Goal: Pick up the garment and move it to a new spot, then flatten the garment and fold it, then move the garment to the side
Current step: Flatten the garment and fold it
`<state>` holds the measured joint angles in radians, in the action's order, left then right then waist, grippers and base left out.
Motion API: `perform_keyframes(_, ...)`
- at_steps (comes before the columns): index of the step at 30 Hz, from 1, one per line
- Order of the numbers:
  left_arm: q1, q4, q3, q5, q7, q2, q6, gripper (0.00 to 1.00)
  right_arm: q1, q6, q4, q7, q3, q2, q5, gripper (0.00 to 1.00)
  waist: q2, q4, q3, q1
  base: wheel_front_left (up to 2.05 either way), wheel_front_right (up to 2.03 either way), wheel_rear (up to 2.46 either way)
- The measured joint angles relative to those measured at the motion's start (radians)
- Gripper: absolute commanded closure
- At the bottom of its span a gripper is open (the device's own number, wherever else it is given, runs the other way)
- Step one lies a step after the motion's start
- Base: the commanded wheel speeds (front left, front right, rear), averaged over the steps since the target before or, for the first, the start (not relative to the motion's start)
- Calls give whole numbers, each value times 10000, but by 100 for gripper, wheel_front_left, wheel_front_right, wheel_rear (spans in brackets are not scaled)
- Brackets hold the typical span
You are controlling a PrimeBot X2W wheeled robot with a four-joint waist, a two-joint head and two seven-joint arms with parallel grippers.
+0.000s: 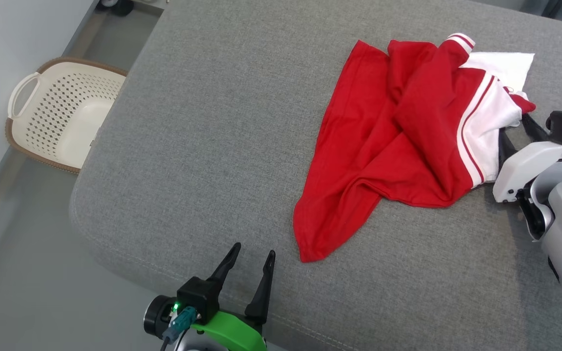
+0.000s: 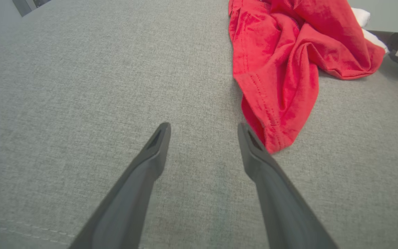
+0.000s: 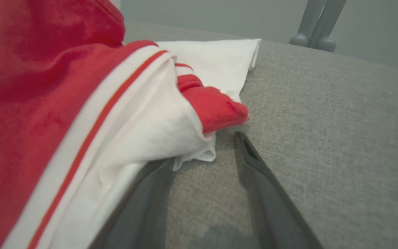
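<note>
A red garment [image 1: 398, 141] with white striped trim lies crumpled on the right half of the grey cushion [image 1: 222, 122]. My right gripper [image 1: 514, 126] is at its right edge, low on the cushion. In the right wrist view, the right gripper [image 3: 206, 148] has one finger slid under the white hem of the garment [image 3: 64, 121] and the other bare beside it, jaws still apart. My left gripper [image 1: 253, 249] stands open near the cushion's front edge, holding nothing. From the left wrist, the left gripper [image 2: 203, 126] shows just left of the garment's [image 2: 282, 69] lower red corner.
A white perforated laundry basket [image 1: 61, 112] sits on the floor off the cushion's left side. The cushion's rounded front-left corner drops to grey floor. Grey furniture legs [image 3: 313, 31] stand beyond the cushion's far edge.
</note>
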<state>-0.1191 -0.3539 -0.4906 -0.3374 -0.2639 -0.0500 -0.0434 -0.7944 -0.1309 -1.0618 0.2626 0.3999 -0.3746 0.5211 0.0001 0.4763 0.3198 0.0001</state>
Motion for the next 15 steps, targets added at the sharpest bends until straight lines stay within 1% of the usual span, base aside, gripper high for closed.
perform_keyframes(4, 12, -6, 104, 8, 0, -2, 42, 0, -6, 0, 73, 2, 132, 144, 186, 100, -1, -53, -45, 0, 0, 0, 0)
perform_keyframes(7, 55, -17, 211, -35, 0, 8, 40, 0, 314, 0, 435, 2, 109, 132, 334, 100, 0, -207, -160, 0, 0, 0, 0)
perform_keyframes(11, 81, -63, 328, -33, 0, 8, 6, 0, 787, 0, 882, 2, 79, 82, 414, 100, 0, -472, -320, 0, 0, 0, 0)
perform_keyframes(15, 155, -148, 502, 36, 0, 10, -65, 0, 1412, 0, 1720, 2, -127, -35, 548, 100, 0, -985, -616, 0, 0, 0, 0)
